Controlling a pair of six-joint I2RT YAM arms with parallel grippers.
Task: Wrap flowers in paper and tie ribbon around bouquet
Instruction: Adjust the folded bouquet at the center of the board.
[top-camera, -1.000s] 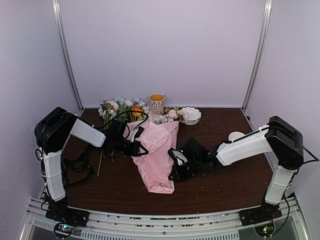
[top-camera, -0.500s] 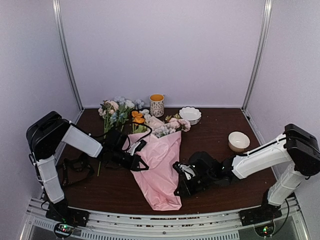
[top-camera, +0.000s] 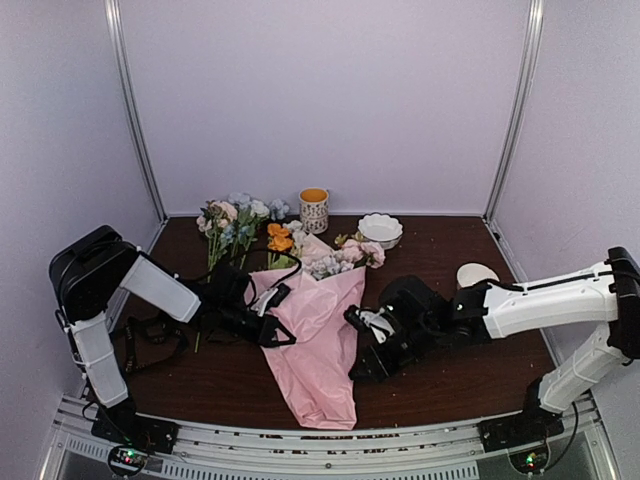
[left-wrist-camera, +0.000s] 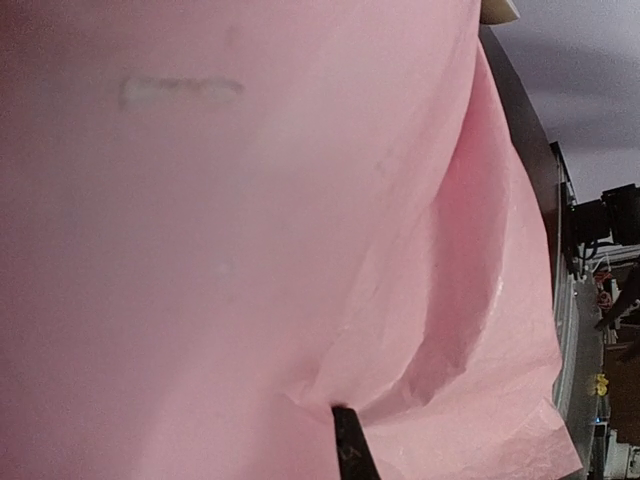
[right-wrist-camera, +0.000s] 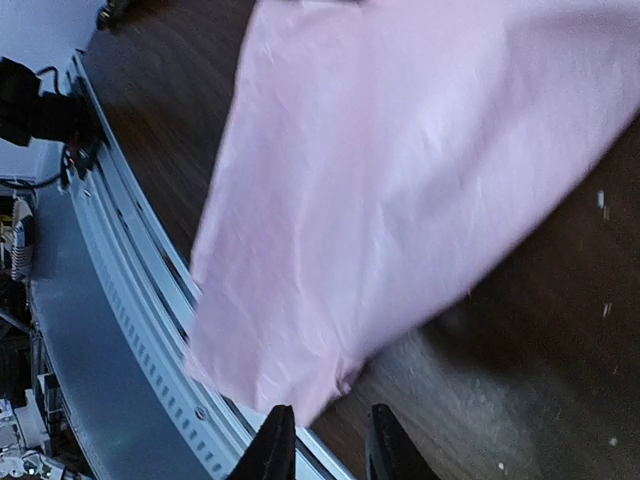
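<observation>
While the left end effector (top-camera: 270, 318) pinches the left edge of the paper (top-camera: 325, 335), half-wrapped over the flowers (top-camera: 340, 258) on the counter (top-camera: 450, 375), the slightly spread, empty right end effector (right-wrist-camera: 325, 445) likely must regrip to finish wrapping.

Left wrist cam's mostly blurry paper (left-wrist-camera: 250, 200), only one of the left fingers (left-wrist-camera: 350, 450) peeks in. The flowers (top-camera: 340, 258) have their stalks buried inside it.

Pink bouquet (top-camera: 322, 335) on dark table (top-camera: 450, 380), left gripper (top-camera: 278, 322) at its left edge, right gripper (top-camera: 360, 345) just beside its right
</observation>
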